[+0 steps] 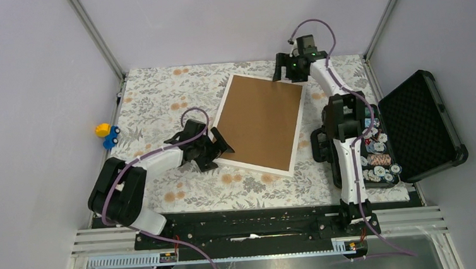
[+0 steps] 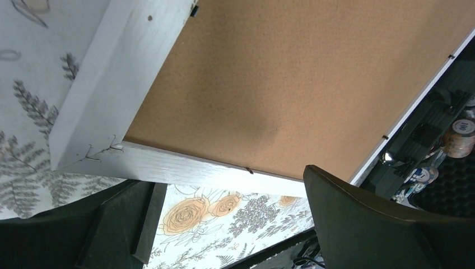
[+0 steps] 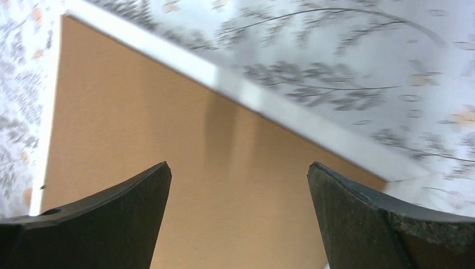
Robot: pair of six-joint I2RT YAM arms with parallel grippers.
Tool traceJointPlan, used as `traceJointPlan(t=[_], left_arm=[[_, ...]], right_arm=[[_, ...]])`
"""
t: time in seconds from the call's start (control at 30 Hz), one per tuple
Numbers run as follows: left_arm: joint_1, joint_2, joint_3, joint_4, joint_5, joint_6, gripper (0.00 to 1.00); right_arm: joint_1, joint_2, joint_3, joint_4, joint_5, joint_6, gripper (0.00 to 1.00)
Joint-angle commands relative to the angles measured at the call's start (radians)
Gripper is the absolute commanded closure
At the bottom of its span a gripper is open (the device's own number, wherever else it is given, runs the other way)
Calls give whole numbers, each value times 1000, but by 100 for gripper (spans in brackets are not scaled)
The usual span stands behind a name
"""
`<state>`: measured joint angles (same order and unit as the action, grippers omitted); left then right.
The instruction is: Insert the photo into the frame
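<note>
Lying flat, frame [image 2: 112,73] shows backing board [image 1: 261,120] (left tool [image 2: 224,224], right tool [image 3: 238,218] agape)

Brown backing board [image 1: 263,120] in frame [image 1: 257,167]; left fingers [image 1: 221,142] at near-left corner, right fingers [image 1: 278,69] at far corner.

poker chip [image 2: 460,134] printed "100", faint, no other text legible

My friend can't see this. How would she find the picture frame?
Find the flower-patterned tablecloth. In its middle lies the thin-edged white rectangular picture frame, back up, filled by a brown backing board. Unlike the black foam-lined case at the right and the small yellow and blue toy at the left, it is flat and brown.
</note>
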<state>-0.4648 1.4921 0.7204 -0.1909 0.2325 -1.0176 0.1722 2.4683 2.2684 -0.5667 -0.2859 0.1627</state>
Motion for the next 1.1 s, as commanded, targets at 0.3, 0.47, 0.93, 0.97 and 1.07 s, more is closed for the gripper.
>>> traceJointPlan(t=[0.3, 0.47, 0.93, 0.97, 1.07], left_arm=[[80, 97, 103, 59, 39, 73, 1], [133, 167, 188, 20, 59, 128, 1], [338, 392, 564, -313, -93, 458, 1], [347, 404, 580, -331, -106, 480, 1], [362, 444, 624, -353, -95, 523, 1]], right_arm=[[-95, 154, 116, 55, -105, 43, 0], [-95, 86, -44, 69, -227, 135, 8], [31, -653, -1289, 493, -215, 398, 9], [49, -692, -1334, 501, -208, 399, 9], [82, -769, -1404, 501, -248, 368, 9]])
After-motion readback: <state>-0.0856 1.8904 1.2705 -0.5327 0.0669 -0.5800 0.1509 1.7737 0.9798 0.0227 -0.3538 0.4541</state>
